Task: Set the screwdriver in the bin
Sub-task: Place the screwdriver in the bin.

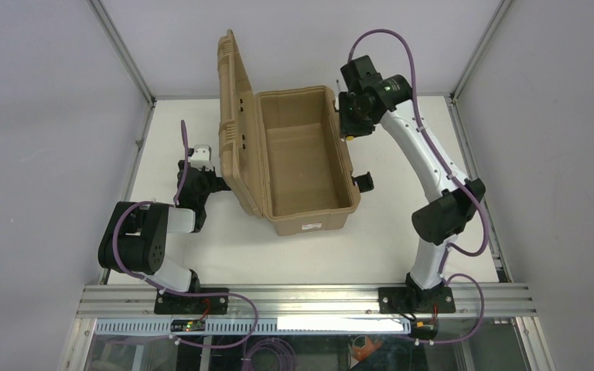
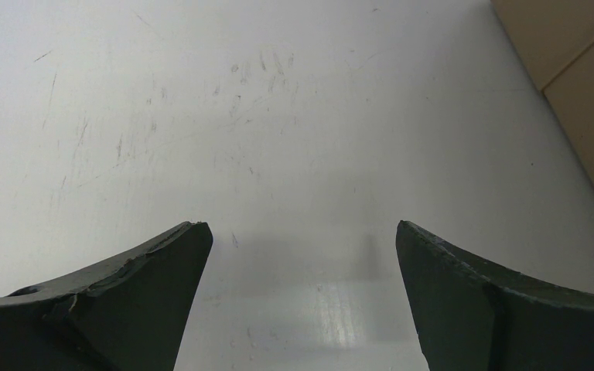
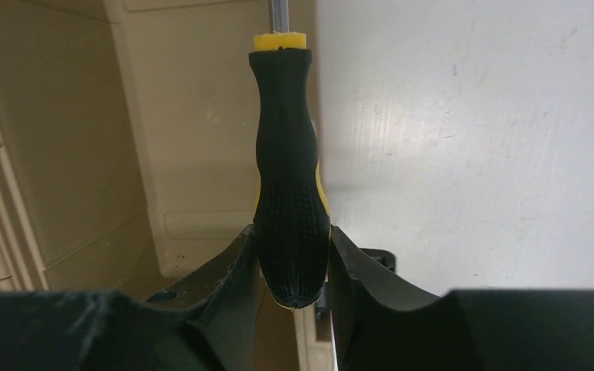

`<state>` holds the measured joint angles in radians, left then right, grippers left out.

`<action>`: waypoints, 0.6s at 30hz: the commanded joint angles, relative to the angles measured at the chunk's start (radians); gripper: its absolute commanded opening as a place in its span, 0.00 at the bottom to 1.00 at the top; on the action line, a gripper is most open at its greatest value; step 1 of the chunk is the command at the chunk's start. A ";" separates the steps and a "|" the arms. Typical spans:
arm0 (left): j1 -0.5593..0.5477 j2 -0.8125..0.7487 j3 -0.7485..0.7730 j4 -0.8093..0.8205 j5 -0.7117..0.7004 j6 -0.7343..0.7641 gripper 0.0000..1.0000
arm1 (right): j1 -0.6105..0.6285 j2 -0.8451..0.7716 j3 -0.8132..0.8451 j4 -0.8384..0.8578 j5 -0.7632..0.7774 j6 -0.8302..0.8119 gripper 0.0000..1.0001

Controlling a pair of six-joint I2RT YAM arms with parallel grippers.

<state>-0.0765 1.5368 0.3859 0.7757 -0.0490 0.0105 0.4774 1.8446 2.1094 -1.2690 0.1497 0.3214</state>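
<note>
**A:** Where is the screwdriver (image 3: 286, 154) sitting right now?

**B:** The right gripper (image 3: 290, 259) is holding it. The 2 fingers are pinching the lower, textured part of the black-and-yellow handle. The tool is pointing straight away from the wrist camera, its thin metal shaft running out of the top of the frame.

**A:** And where is that relative to the bin (image 1: 313, 219)?

**B:** It is hanging at the bin's right-hand edge, toward the far end. In the right wrist view, tan plastic is filling everything left of the handle, while the white table (image 1: 317, 259) is showing on the right. Whether the tip is lying inside the rim or just outside it — I cannot tell.

**A:** Is the bin standing open?

**B:** Yes. The ribbed lid (image 1: 234, 116) is standing upright along the left side, and the inside is facing the overhead camera. A small white label (image 1: 309, 226) is showing on the near end, and a black latch (image 1: 365, 182) is sticking out from the right wall.

**A:** What is the left arm doing?

**B:** The left gripper (image 2: 302, 255) is sitting low, just beside the lid's outer face, and it is carrying nothing. Its jaws are spreading wide — only scuffed table is showing between them, with a corner of tan plastic at the upper right of its view.
</note>
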 commanded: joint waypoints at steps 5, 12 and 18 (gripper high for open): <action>0.011 -0.031 -0.003 0.027 0.015 -0.008 0.99 | 0.141 -0.013 0.017 0.092 0.012 0.086 0.24; 0.011 -0.030 -0.004 0.028 0.016 -0.008 0.99 | 0.223 0.018 -0.085 0.190 0.013 0.145 0.24; 0.011 -0.031 -0.004 0.028 0.016 -0.007 0.99 | 0.256 0.038 -0.187 0.273 0.002 0.191 0.23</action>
<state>-0.0765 1.5368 0.3859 0.7761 -0.0490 0.0105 0.7200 1.8809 1.9545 -1.0988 0.1493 0.4576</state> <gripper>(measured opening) 0.992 0.367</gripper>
